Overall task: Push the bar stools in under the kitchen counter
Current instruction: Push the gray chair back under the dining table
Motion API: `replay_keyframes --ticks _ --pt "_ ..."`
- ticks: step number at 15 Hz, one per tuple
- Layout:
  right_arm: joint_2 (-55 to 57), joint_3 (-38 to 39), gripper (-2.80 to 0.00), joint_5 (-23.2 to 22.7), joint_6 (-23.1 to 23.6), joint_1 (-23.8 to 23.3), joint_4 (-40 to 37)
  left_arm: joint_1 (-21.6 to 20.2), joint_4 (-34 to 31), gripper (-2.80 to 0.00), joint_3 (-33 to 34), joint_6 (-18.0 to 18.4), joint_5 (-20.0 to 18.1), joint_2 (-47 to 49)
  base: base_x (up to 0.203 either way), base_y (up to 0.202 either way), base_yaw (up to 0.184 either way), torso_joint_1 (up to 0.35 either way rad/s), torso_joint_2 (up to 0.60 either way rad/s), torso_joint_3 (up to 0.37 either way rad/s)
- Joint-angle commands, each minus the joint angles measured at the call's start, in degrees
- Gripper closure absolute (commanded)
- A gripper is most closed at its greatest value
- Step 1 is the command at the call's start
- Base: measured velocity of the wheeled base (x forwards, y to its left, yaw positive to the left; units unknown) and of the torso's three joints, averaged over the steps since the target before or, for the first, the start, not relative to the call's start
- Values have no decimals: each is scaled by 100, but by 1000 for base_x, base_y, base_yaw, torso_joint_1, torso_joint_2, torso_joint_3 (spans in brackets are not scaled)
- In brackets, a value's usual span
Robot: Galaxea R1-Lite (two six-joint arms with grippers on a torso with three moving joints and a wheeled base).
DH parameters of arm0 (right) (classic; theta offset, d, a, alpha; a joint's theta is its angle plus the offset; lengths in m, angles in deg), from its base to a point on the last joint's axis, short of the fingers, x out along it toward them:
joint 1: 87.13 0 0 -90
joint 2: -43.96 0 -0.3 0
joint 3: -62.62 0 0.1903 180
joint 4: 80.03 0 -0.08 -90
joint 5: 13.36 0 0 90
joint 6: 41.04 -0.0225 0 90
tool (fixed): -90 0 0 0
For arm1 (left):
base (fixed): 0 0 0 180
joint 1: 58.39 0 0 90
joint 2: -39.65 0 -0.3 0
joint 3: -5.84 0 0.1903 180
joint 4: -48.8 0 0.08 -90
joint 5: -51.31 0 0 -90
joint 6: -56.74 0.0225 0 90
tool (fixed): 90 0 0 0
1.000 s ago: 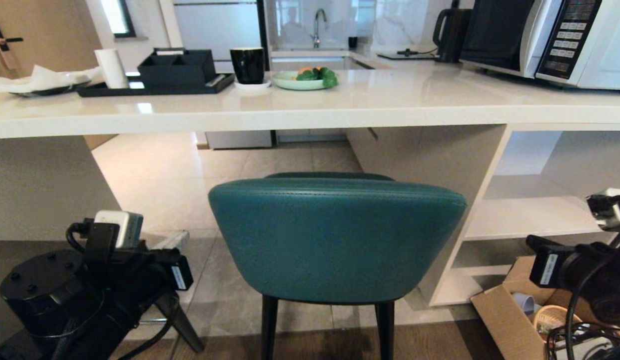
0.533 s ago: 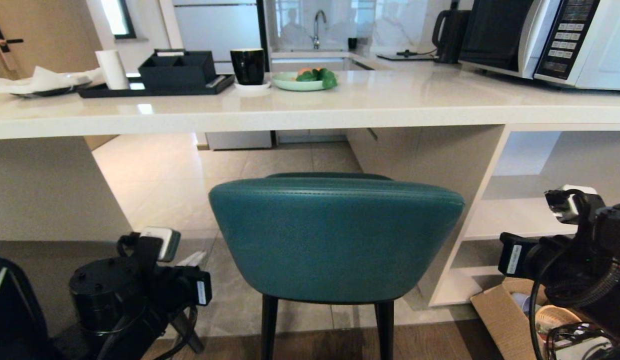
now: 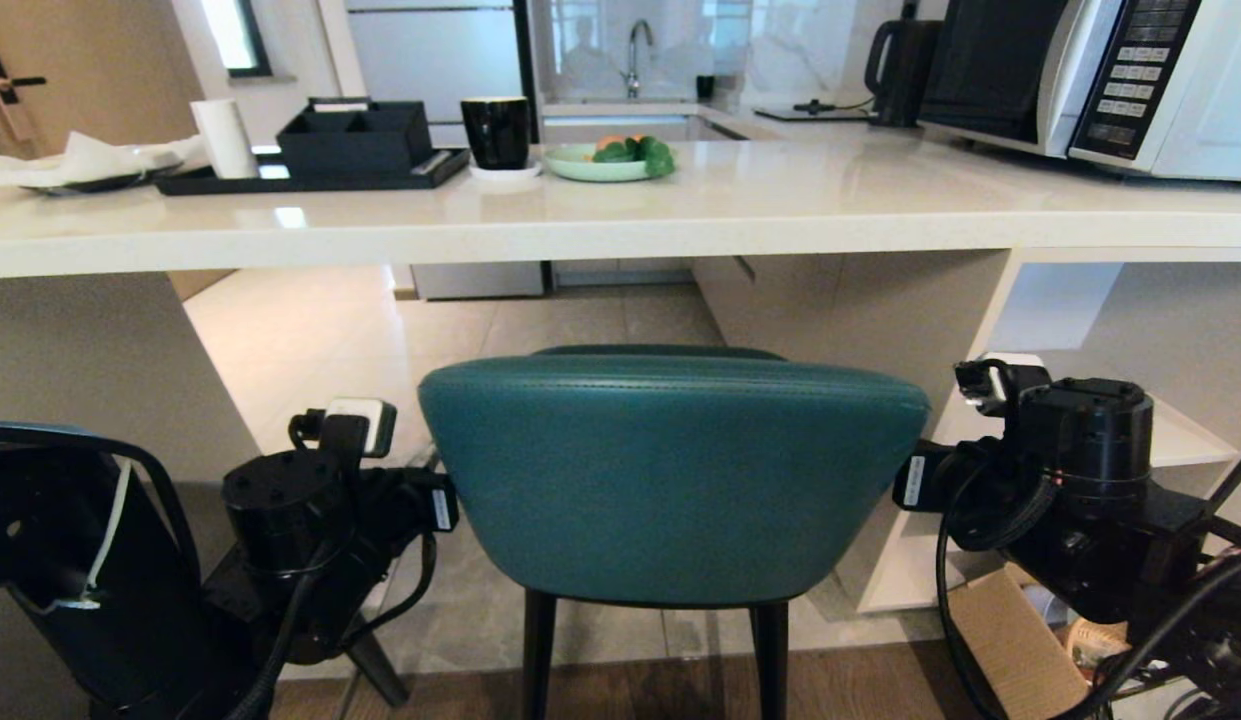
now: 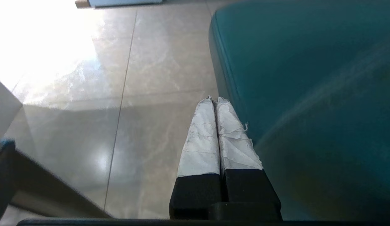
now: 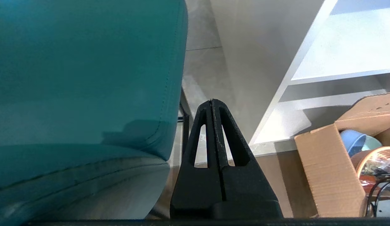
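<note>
Under the white surface [image 3: 620, 225] stands the teal stool [image 3: 670, 480]; left gripper [image 4: 215, 100] and right gripper [image 5: 212, 101] flank its back, jaws closed, empty.

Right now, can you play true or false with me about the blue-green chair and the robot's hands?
1. The teal stool stands between the two grippers. True.
2. The left gripper is wide open. False: its fingers are shut together.
3. The right gripper is shut and empty. True.
4. A cardboard box sits on the kitchen counter. False: it sits on the floor by the white shelves.
5. A green plate rests on the counter. True.
</note>
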Motion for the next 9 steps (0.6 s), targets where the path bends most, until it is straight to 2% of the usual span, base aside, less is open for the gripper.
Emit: replay_keyframes --ticks 1,4,7,9 --pt "509 -67 0 18 57 199 78 29 60 0 -205 -7 11 41 0 0 0 0 0 0" --pt "961 -321 0 72 432 232 558 80 60 0 -482 1 4 109 0 0 0 0 0 0" --pt "1247 -658 0 103 468 187 566 95 60 0 -800 8 -5 392 0 0 0 0 0 0" --pt "1376 -913 0 105 472 -6 534 100 52 0 -1078 102 -14 591 0 0 0 0 0 0"
